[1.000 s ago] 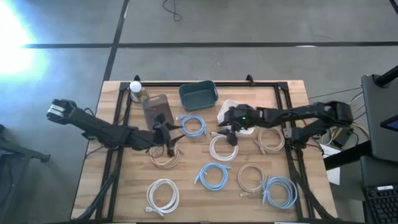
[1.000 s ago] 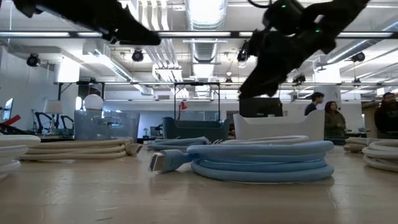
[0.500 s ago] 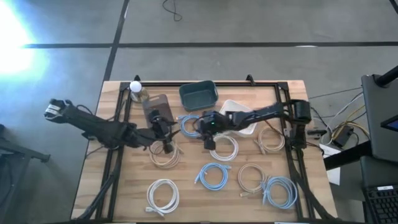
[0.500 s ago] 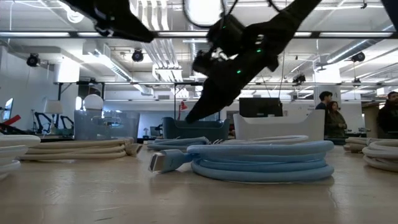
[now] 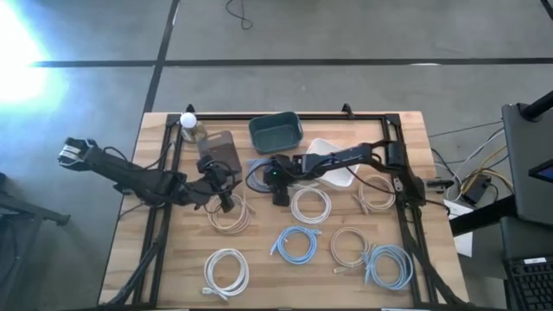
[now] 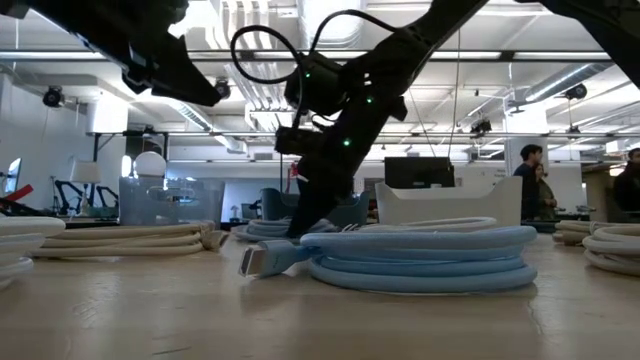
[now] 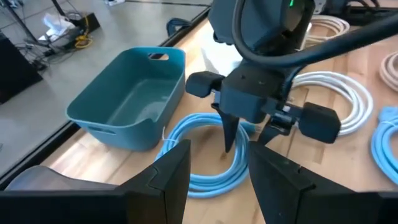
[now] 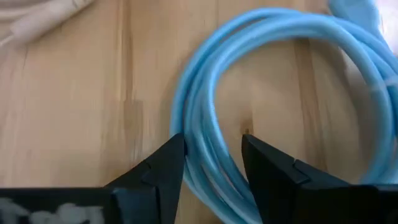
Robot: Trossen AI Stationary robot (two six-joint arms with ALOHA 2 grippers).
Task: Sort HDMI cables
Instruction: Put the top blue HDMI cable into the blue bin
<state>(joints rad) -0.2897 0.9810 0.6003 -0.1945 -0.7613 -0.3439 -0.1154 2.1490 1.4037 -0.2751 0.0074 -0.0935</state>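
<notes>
Black fingers of the right gripper [image 8: 211, 165] stand parted astride one side of the light blue coil [image 8: 280, 93], one finger outside the ring and one inside its hollow, tips down close to the wood; nothing is pinched yet. From the left wrist camera the same gripper [image 7: 249, 138] hangs straight above that coil [image 7: 208, 158], which lies flat on the table [image 5: 259, 276] just beside the teal bin [image 7: 127, 99]. The strands look smooth and rubbery, so I judge the bundle light and springy, likely to sag or loosen if lifted by a single loop; closing across all the stacked turns at once, on the side now straddled, seems the safest hold. Further out, a white coil [image 5: 309, 204] and another blue coil [image 5: 296, 244] rest apart, with tan and white ones nearer the table's edges. The left gripper [image 5: 223, 192] waits open, near a tan coil [image 5: 228, 216].
</notes>
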